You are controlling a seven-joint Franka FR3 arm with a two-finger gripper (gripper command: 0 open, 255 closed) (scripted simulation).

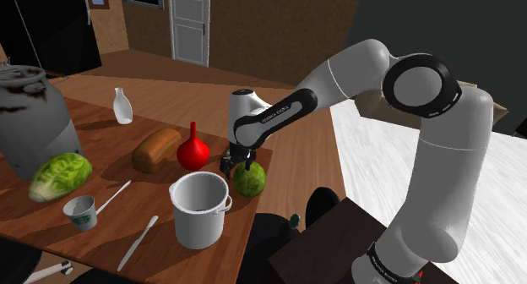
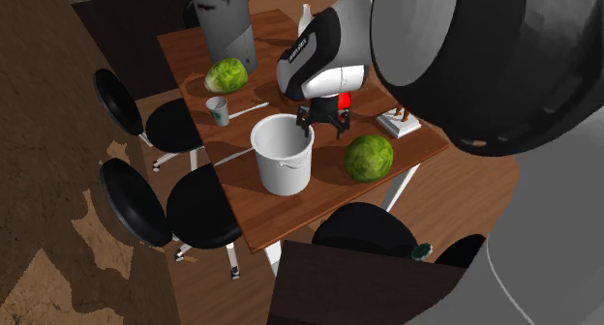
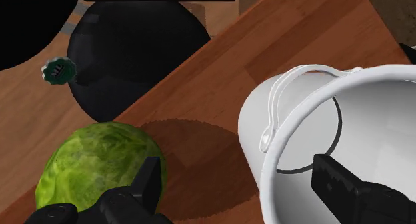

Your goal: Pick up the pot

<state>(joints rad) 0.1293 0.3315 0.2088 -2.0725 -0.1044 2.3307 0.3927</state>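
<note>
Two black fingers (image 3: 150, 183) of the gripper (image 3: 238, 173) stand wide apart and hold nothing. Between them passes the near rim of the white round pot (image 3: 380, 103) with its thin wire handle. One finger is over the pot's opening and the other is outside the wall, and neither clearly touches it.

In the shoulder view the gripper (image 1: 239, 166) points down at the table's edge, between the pot (image 1: 200, 210) and a round green cabbage (image 1: 251, 181) just beside it. The pot stands upright on the brown wooden table (image 1: 101, 240), near the corner closest to the stand.

In the second exterior view the gripper (image 2: 322, 123) is at the far side of the pot (image 2: 284, 159), with the cabbage (image 2: 369, 158) towards that view's right.

Behind the gripper in the shoulder view lie a red long-necked vase (image 1: 192, 151) and a brown loaf of bread (image 1: 156, 149). Farther off stands a small white bottle (image 1: 122, 106).

To that view's left of the pot are a white cup with a green mark (image 1: 80, 212), a pale knife (image 1: 137, 243), a leafy green lettuce (image 1: 61, 174) and a big grey metal vessel (image 1: 29, 117).

Black round chairs (image 2: 203, 207) stand around the table.
</note>
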